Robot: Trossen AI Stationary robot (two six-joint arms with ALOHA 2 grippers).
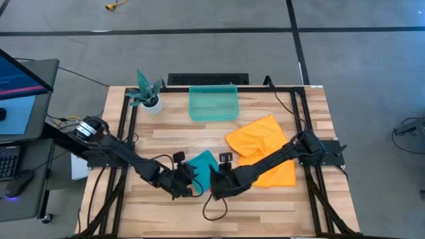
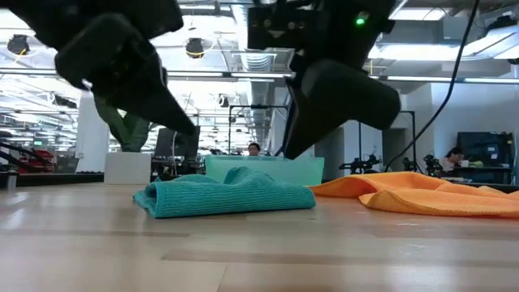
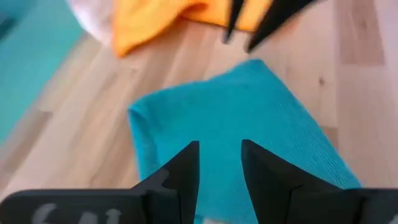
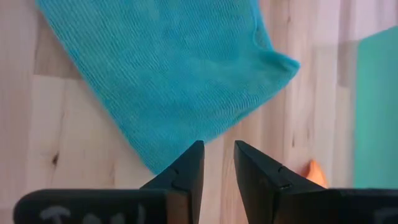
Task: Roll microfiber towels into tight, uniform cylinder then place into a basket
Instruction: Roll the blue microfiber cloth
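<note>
Teal towel lay folded mid-table between left gripper and right gripper, both narrowly parted, gripping nothing; soft, limp cloth, best pinched at an edge

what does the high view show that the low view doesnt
Only the high view shows the orange towel's full crumpled spread under the right arm. Only the low view shows the room behind, with people in it. Both show the teal towel folded, the bin beyond it, both arms above.
</note>
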